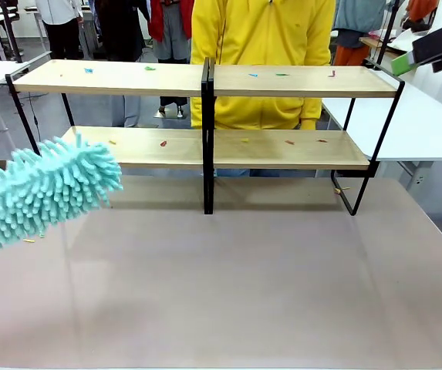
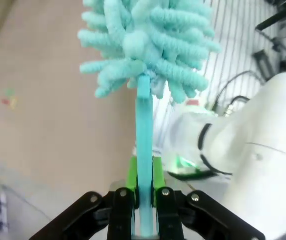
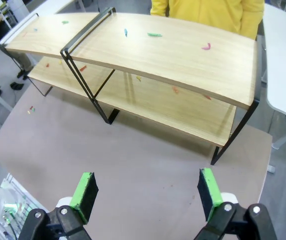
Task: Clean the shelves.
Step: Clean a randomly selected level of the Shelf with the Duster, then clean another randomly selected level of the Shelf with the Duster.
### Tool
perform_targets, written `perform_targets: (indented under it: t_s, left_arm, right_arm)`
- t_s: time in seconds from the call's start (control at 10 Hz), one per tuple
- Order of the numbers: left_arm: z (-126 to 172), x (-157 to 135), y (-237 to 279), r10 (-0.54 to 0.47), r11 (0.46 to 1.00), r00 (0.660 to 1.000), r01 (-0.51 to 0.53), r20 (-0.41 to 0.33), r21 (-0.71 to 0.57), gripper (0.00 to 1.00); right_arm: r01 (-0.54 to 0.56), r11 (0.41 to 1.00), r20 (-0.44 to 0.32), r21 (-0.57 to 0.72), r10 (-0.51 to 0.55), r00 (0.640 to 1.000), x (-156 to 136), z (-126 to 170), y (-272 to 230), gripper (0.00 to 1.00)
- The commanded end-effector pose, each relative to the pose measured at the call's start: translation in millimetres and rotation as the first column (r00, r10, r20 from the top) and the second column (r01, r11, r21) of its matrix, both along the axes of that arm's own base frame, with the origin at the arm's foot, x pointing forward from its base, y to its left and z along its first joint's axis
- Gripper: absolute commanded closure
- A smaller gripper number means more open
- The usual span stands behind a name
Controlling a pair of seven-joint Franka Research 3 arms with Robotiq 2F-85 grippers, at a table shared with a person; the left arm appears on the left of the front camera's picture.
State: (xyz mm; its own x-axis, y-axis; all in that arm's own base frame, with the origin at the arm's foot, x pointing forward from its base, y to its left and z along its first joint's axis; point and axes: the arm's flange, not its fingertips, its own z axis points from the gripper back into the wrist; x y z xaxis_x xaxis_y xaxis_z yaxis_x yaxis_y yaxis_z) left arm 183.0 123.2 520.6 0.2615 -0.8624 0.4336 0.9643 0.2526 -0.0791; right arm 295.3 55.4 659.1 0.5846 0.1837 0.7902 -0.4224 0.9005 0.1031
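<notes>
Left gripper: clamped on the duster handle
Duster head: fluffy, teal, over the table, left side
Right gripper: jaws wide, empty
Shelves: far side of table, coloured scraps on both boards
Person: yellow top, behind shelves

The left gripper has its fingers clamped on a duster handle, which points straight out from the wrist. The right gripper hangs high at the far right, tilted downward, fingers spread wide apart.

arm: white, rounded | right end effector: black, green pads, silver screws
</notes>
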Motion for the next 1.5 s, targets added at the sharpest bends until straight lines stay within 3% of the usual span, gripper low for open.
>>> perform_targets:
  t_s: [0.0, 0.3, 0.4, 0.5, 0.6, 1.4]
  left_arm:
    - [-39.3, -14.1, 0.3, 0.037, 0.978, 0.998, -0.026, 0.046, -0.206, 0.87]
    - [30.8, -13.2, 64.6, 0.075, 0.967, 0.997, -0.068, 0.021, -0.244, 0.87]
    - [46.1, -14.9, 84.7, 0.127, 0.963, 0.991, -0.111, 0.050, -0.247, 0.87]
    - [51.5, -8.4, 93.6, 0.157, 0.956, 0.987, -0.157, -0.021, -0.249, 0.87]
    - [24.6, -18.0, 64.4, 0.119, 0.968, 0.992, -0.107, 0.040, -0.227, 0.87]
    - [24.6, -18.0, 64.4, 0.119, 0.968, 0.992, -0.107, 0.040, -0.227, 0.87]
  right_arm:
    - [-0.001, 1.000, -0.001, 0.006, 0.001, 1.000, 0.5, 0.5, -1.3, 0.00]
    - [-0.001, 1.000, -0.001, 0.006, 0.001, 1.000, 0.5, 0.5, -1.3, 0.00]
    - [-0.001, 1.000, -0.001, 0.006, 0.001, 1.000, 0.5, 0.5, -1.3, 0.00]
    - [-0.001, 1.000, -0.001, 0.006, 0.001, 1.000, 0.5, 0.5, -1.3, 0.00]
    - [-0.001, 1.000, -0.001, 0.006, 0.001, 1.000, 0.5, 0.5, -1.3, 0.00]
    - [-0.001, 1.000, -0.001, 0.006, 0.001, 1.000, 0.5, 0.5, -1.3, 0.00]
